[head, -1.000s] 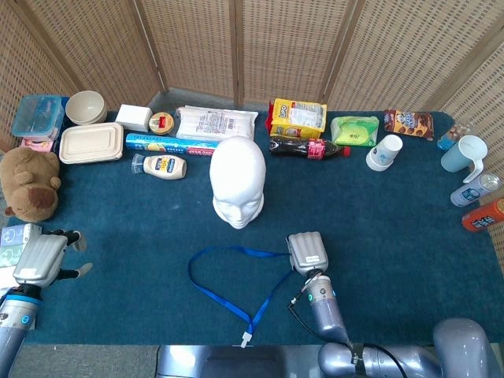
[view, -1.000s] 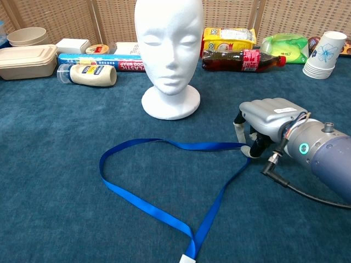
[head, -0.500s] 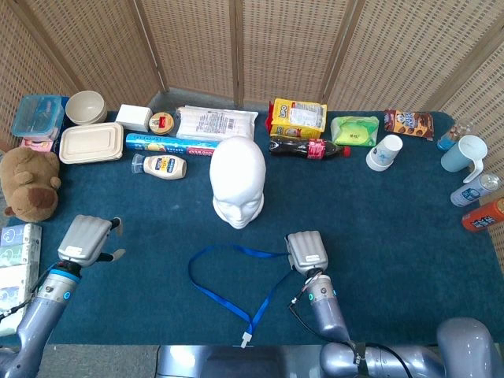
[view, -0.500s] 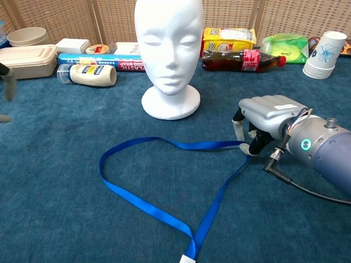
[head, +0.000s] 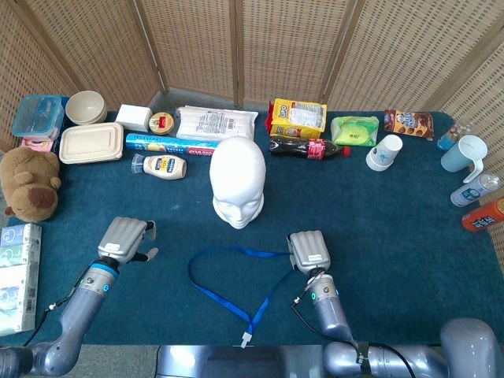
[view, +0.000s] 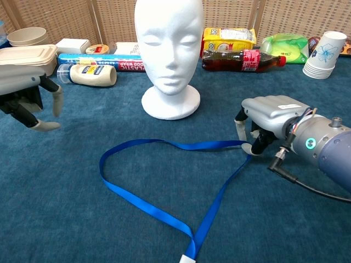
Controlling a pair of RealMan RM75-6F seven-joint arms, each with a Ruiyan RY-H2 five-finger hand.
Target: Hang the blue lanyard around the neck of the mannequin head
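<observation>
Blue lanyard flat on the tabletop in a loose loop, just in front of the mannequin head. Right robot hand at the loop's right end, fingertips down on the strap there (a pinch or a mere touch, impossible to tell). Left robot hand empty, fingers apart, hovering well left of the loop.

Likely trouble: lifting by one point, collapsing the loop, snagging it on the face or tipping the light foam head. Cola bottle and mayonnaise bottle close behind, easily knocked.
</observation>
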